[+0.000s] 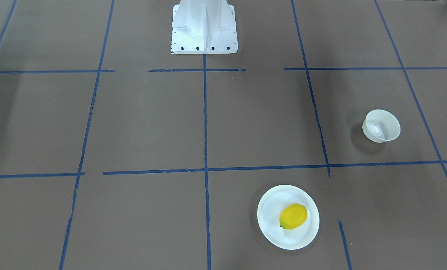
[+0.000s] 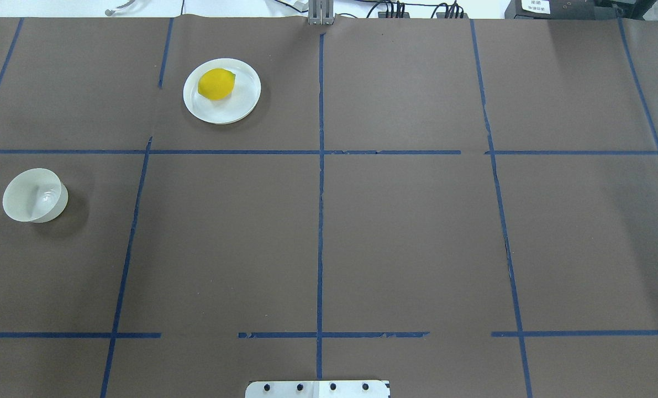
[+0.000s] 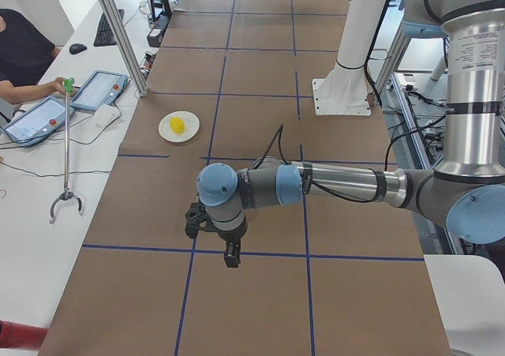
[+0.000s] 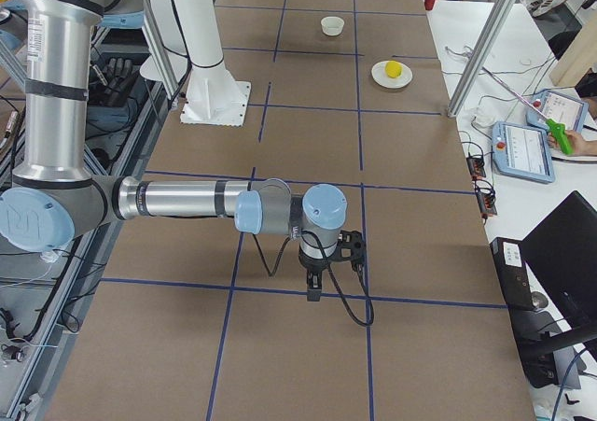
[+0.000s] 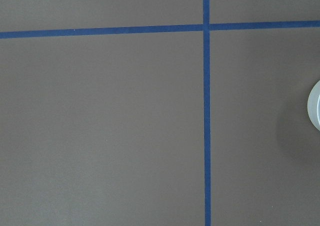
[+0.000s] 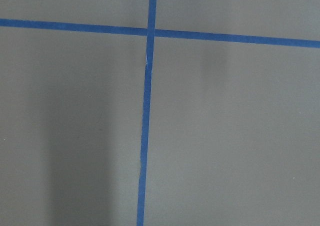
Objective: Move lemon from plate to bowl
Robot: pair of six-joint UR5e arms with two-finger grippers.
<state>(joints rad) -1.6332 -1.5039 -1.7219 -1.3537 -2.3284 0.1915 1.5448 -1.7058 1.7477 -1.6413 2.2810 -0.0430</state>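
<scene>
The yellow lemon (image 1: 293, 216) (image 2: 216, 84) lies on the flat white plate (image 1: 270, 204) (image 2: 240, 102), on the robot's left side near the table's far edge. The small deep white bowl (image 1: 381, 126) (image 2: 34, 195) stands empty, apart from the plate, further to the robot's left. Its rim shows at the right edge of the left wrist view (image 5: 315, 105). My left gripper (image 3: 229, 260) and right gripper (image 4: 314, 292) show only in the side views, pointing down over bare table. I cannot tell whether they are open or shut.
The white robot pedestal (image 1: 204, 26) stands at the table's near middle edge. Blue tape lines grid the brown table. An operator at the far side holds a grabber stick (image 3: 67, 147). Metal frame posts (image 3: 120, 32) stand along that edge.
</scene>
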